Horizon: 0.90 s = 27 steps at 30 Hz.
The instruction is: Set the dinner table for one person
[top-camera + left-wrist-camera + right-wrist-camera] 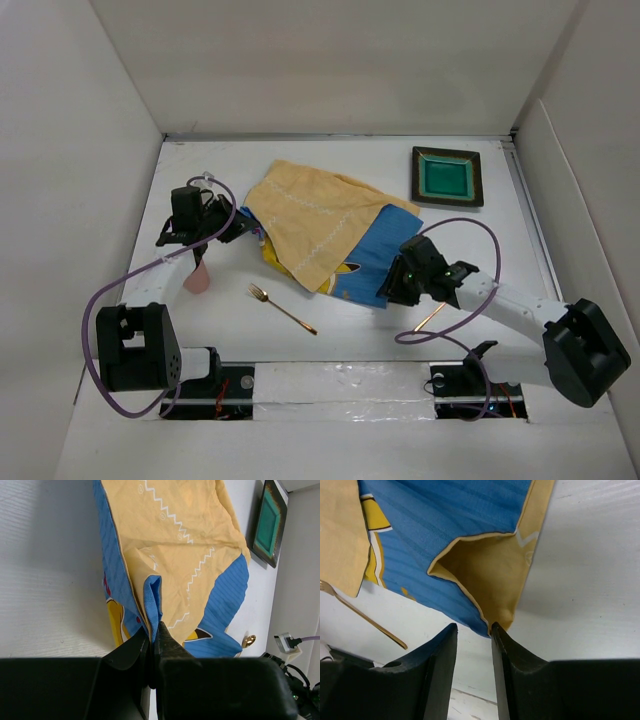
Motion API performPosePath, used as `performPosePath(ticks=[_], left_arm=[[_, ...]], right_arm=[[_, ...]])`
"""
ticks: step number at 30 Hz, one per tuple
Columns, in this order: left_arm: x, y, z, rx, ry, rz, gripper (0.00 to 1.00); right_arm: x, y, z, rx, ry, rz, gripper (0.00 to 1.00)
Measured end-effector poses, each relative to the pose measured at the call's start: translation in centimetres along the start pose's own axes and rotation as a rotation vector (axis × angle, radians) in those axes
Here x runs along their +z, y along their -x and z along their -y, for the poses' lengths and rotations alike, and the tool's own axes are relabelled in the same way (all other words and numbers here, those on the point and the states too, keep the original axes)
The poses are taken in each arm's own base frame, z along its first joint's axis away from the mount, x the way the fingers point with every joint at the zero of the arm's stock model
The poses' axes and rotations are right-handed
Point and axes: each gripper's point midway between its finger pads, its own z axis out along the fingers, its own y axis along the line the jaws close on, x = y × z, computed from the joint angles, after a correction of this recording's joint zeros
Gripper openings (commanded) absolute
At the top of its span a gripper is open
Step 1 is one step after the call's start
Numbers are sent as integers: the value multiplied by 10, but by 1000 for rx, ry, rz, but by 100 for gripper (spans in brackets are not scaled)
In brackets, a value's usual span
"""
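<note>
Over to the dinner table [200, 170]: flat, matte white, filling the overhead view from the arm bases to the far side, boxed in by white walls [90, 120]. On it, a rumpled cloth [320, 225], yellow side mostly up with blue along the near edge. A square green plate [448, 176] at the far right, almost touching the cloth's corner. A gold fork [282, 307] lying just near of the cloth. A pink [197, 280] cup half under the left arm [160, 275].

Down to the left wrist view: left claw [154, 642] pressed together on a blue fold of the cloth, pinching it. Also catches a gold spoon bowl [248, 641] past the cloth's edge.

Switching to the right wrist: right claw [472, 630] spread a little, with a turned-up cloth corner just beside one fingertip, not clamped. From above, neither grip readable.
</note>
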Motion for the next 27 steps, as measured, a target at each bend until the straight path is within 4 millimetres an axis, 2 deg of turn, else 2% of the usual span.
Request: performPosePath(ticks=[2, 4, 7, 11, 17, 18, 20, 23, 27], left_arm=[[0, 0, 0, 0, 0, 0, 0], [0, 0, 0, -1, 1, -1, 0], [0, 0, 0, 0, 1, -1, 0], [0, 0, 0, 0, 1, -1, 0], [0, 0, 0, 0, 2, -1, 0], [0, 0, 0, 0, 2, -1, 0], [0, 0, 0, 0, 2, -1, 0], [0, -1, -1, -1, 5, -2, 0], [-2, 3, 1, -4, 11, 0, 0]], right_arm=[[0, -1, 0, 2, -2, 0, 46], [1, -1, 1, 1, -4, 0, 46], [3, -4, 4, 1, -4, -1, 37], [5, -8, 8, -2, -10, -7, 35], [7, 1, -1, -24, 28, 34, 33], [7, 3, -2, -30, 32, 44, 28], [7, 5, -4, -46, 42, 58, 11], [5, 9, -9, -60, 63, 79, 0], [-10, 15, -17, -104, 88, 122, 0]])
